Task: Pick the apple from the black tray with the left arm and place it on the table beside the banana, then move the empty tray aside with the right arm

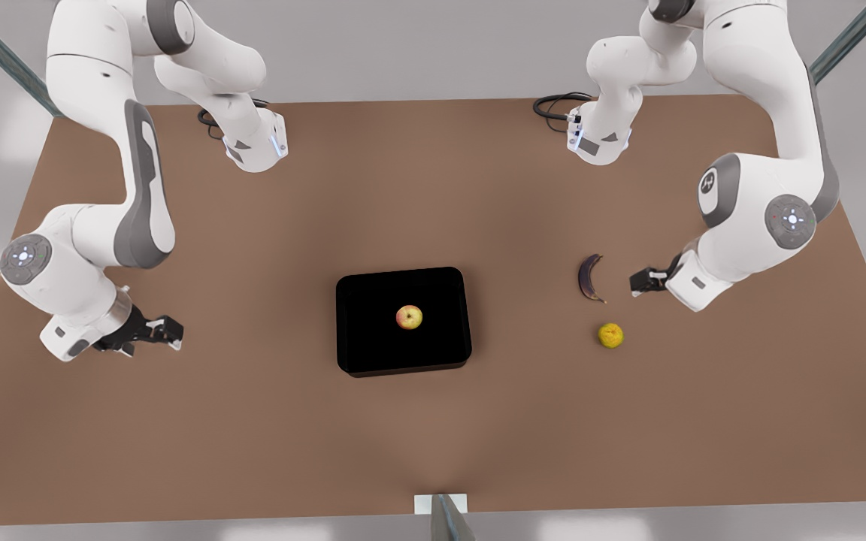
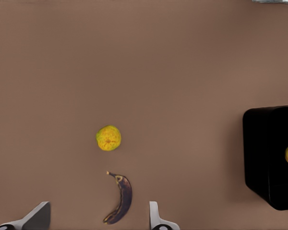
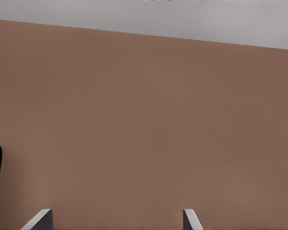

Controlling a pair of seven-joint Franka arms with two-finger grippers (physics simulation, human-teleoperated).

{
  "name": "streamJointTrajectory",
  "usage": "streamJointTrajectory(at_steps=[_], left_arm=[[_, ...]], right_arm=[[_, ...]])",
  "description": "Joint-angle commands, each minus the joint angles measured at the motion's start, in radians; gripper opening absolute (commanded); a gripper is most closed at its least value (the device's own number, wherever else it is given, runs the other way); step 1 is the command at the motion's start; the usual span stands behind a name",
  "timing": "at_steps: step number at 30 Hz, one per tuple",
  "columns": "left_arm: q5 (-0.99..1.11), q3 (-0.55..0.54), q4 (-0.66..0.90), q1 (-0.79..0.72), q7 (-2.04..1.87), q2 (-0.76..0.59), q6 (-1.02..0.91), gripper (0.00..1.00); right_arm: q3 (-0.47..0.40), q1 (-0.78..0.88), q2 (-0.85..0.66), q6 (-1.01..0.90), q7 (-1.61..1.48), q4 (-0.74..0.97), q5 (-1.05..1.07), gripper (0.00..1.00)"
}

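Meanwhile, apple (image 1: pixel 409 317) sits in black tray (image 1: pixel 403 321); left gripper (image 1: pixel 637 282) by banana (image 1: pixel 590 277), right gripper (image 1: pixel 166 331): jaws wide.

both arms hang well above the table, left gripper (image 1: pixel 634 284) and right gripper (image 1: pixel 177 332) fingers spread.

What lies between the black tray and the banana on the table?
Nothing: in the front view, bare table separates the black tray from the banana. The apple sits inside the tray.
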Motion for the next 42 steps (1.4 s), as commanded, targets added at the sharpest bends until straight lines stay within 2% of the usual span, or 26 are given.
streamJointTrajectory(at_steps=[1, 4, 6, 9, 11, 13, 15, 17, 18, 21, 23, 35, 42], left_arm=[[-0.001, 0.000, -0.001, -0.003, -0.127, 0.001, 0.058, 1.00], [0.004, 0.000, 0.024, -0.070, -0.135, 0.003, 0.069, 1.00], [-0.005, 0.000, 0.172, -0.124, -0.141, 0.173, 0.230, 1.00], [0.003, 0.000, 0.208, -0.197, -0.299, 0.270, 0.328, 1.00], [-0.011, -0.002, 0.153, -0.257, -0.331, 0.286, 0.322, 1.00], [0.019, 0.004, 0.183, -0.385, -0.609, 0.300, 0.318, 1.00], [0.035, 0.000, 0.203, -0.437, -0.795, 0.317, 0.328, 1.00], [0.045, 0.003, 0.373, -0.546, -0.913, 0.452, 0.319, 1.00], [0.049, 0.004, 0.389, -0.579, -0.917, 0.474, 0.321, 1.00], [0.081, 0.004, 0.393, -0.622, -0.959, 0.492, 0.339, 1.00], [0.160, 0.006, 0.528, -0.670, -1.086, 0.618, 0.367, 1.00], [0.211, 0.007, 0.487, -0.716, -1.127, 0.691, 0.420, 1.00], [0.320, 0.007, 0.481, -0.757, -1.123, 0.750, 0.444, 1.00]], right_arm=[[-0.005, -0.001, -0.008, 0.090, -0.124, -0.012, 0.003, 1.00], [-0.011, -0.006, 0.012, 0.092, -0.114, 0.002, -0.005, 1.00], [-0.019, -0.020, 0.084, 0.092, -0.113, 0.051, -0.008, 1.00], [-0.016, -0.018, 0.150, 0.100, -0.113, 0.092, -0.019, 1.00], [-0.016, -0.018, 0.147, 0.096, -0.111, 0.117, -0.024, 1.00], [-0.016, -0.020, 0.082, 0.034, -0.113, 0.138, -0.020, 1.00], [-0.020, -0.021, 0.062, -0.012, -0.113, 0.143, -0.017, 1.00], [-0.017, -0.023, 0.059, -0.025, -0.113, 0.143, -0.017, 1.00], [-0.019, -0.023, 0.058, -0.026, -0.111, 0.143, -0.016, 1.00], [-0.019, -0.023, 0.058, -0.029, -0.113, 0.143, -0.017, 1.00], [-0.017, -0.021, 0.058, -0.029, -0.111, 0.143, -0.017, 1.00], [-0.019, -0.023, 0.059, -0.029, -0.113, 0.143, -0.017, 1.00], [-0.019, -0.023, 0.059, -0.029, -0.113, 0.143, -0.017, 1.00]])
